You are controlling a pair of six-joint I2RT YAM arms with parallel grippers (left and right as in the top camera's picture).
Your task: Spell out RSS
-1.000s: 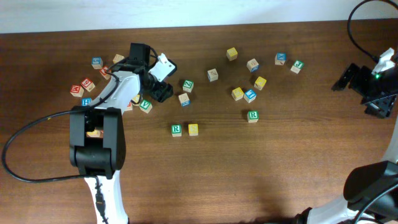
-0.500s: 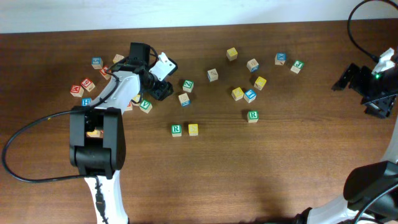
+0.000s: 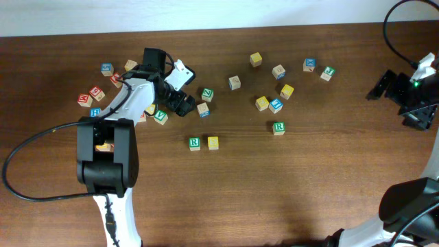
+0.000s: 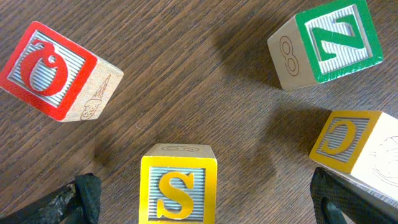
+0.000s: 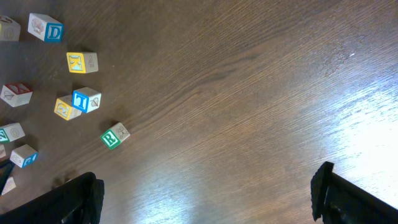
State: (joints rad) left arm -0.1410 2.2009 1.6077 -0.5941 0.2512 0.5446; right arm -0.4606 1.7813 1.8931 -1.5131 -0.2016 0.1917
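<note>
A green R cube point(image 3: 195, 143) and a yellow-faced cube point(image 3: 212, 142) stand side by side at the table's middle front. In the left wrist view a yellow S cube point(image 4: 178, 190) sits upright on the wood between the jaws of my left gripper point(image 4: 205, 202), which is open, with both fingertips well clear of it. From overhead the left gripper point(image 3: 180, 96) hangs over the left cluster and hides that S cube. My right gripper point(image 5: 205, 199) is open over bare wood, parked at the far right point(image 3: 411, 96).
Around the S cube lie a red O cube point(image 4: 53, 71), a green Z cube point(image 4: 329, 40) and a yellow C cube point(image 4: 351, 146). A second green R cube point(image 3: 278, 127) lies right of centre. Several more cubes are scattered at back left and back centre.
My left gripper's jaws have spread wider and its black finger has shifted slightly right. The cubes and the right arm have not moved.
</note>
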